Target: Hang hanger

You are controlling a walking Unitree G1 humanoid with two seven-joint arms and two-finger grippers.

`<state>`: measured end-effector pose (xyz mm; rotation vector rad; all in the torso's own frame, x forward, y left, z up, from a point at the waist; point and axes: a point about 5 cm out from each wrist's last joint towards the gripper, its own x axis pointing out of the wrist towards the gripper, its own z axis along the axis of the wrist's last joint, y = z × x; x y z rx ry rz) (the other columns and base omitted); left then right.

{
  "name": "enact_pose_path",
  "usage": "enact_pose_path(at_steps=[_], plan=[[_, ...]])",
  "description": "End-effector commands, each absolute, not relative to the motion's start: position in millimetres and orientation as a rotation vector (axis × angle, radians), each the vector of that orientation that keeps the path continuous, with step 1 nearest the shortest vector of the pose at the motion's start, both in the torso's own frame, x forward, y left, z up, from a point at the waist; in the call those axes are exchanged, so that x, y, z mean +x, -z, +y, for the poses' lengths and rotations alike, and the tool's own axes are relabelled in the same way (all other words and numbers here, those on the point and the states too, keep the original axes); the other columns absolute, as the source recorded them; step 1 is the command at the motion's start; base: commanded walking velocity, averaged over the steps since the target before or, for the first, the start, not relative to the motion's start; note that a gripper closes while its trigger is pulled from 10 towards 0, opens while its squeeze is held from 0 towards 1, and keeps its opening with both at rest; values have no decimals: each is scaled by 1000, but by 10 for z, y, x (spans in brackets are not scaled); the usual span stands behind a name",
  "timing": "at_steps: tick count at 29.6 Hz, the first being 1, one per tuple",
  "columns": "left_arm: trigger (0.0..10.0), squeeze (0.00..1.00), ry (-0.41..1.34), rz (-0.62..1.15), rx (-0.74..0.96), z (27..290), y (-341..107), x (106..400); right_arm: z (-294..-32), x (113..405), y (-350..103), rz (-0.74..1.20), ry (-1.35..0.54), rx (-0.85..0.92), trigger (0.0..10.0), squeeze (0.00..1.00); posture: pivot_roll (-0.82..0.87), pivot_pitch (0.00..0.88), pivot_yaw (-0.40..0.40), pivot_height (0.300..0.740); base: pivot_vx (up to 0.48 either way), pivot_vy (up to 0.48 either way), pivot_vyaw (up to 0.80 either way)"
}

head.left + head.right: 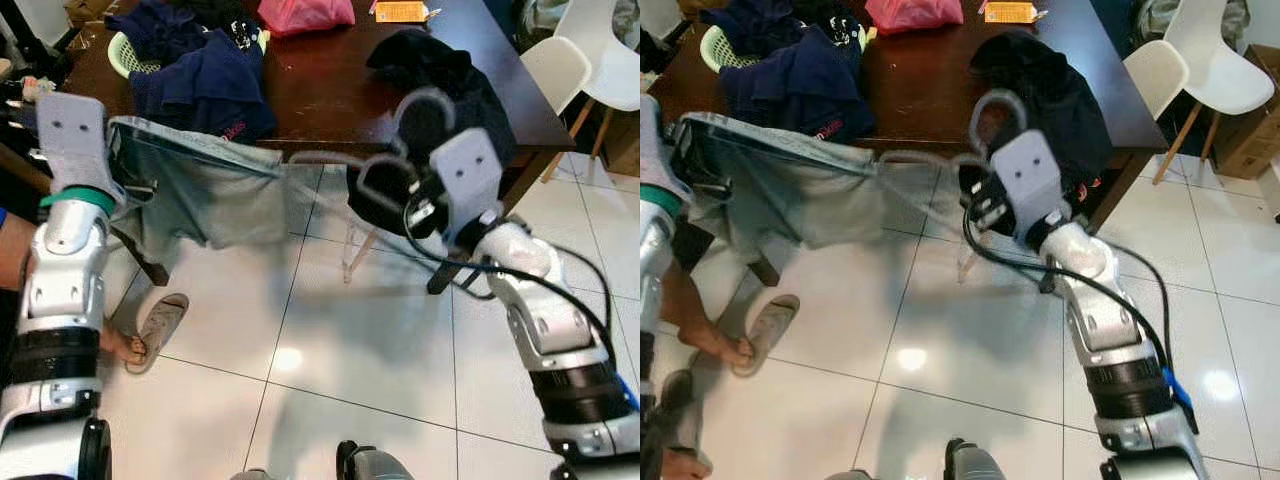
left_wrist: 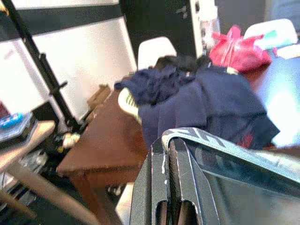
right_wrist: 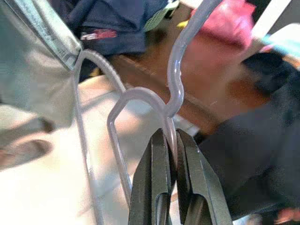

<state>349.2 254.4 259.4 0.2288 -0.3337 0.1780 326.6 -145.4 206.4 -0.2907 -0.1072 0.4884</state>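
Left eye view: left gripper (image 2: 171, 187), at frame left, was clamped on the waistband of the grey shorts (image 1: 205, 190), a soft, limp, light garment draped toward centre. The hanger (image 3: 140, 101), thin grey coated wire, judged light, springy and slippery, ran from the shorts to centre-right, where the right gripper (image 3: 171, 183) pinched its wire just below the hook, fingers closed; that neck seemed the sound hold.

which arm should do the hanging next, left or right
Right, probably. The right end effector is shut on the hanger just below its hook, while the left end effector only pinches the shorts.
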Motion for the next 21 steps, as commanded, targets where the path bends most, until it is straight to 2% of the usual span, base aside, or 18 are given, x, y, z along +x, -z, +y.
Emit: enact_pose_path(at_steps=[1, 11, 12, 13, 15, 17, 21], plan=[[10000, 0, -174, -320, 225, 2559, -2553, 3499, -1480, 3248, -2065, -97, -482, -244, 10000, 0, -2, 75, 47, 740, 0, 0, 0], [10000, 0, -116, -232, 216, 2322, -2275, 3543, -1469, 3304, -2015, -56, -413, -14, 10000, 0, 0, 78, 43, 740, 0, 0, 0], [10000, 0, -112, -223, 205, 2288, -2243, 3550, -1403, 3263, -2018, -63, -493, 9, 10000, 0, -4, 83, 41, 740, 0, 0, 0], [10000, 0, -112, -223, 205, 2288, -2243, 3550, -1403, 3263, -2018, -63, -493, 9, 10000, 0, -4, 83, 41, 740, 0, 0, 0], [10000, 0, -117, -223, 190, 2256, -2234, 3573, -1264, 3116, -1995, -49, -691, 13, 10000, 0, -5, 85, 40, 740, 0, 0, 0], [10000, 0, -117, -223, 190, 2256, -2234, 3573, -1264, 3116, -1995, -49, -691, 13, 10000, 0, -5, 85, 40, 740, 0, 0, 0], [10000, 0, -94, -238, 264, 2203, -2247, 3618, -1076, 2852, -1913, 17, -949, 34, 10000, 0, -12, 87, 42, 740, 0, 0, 0]])
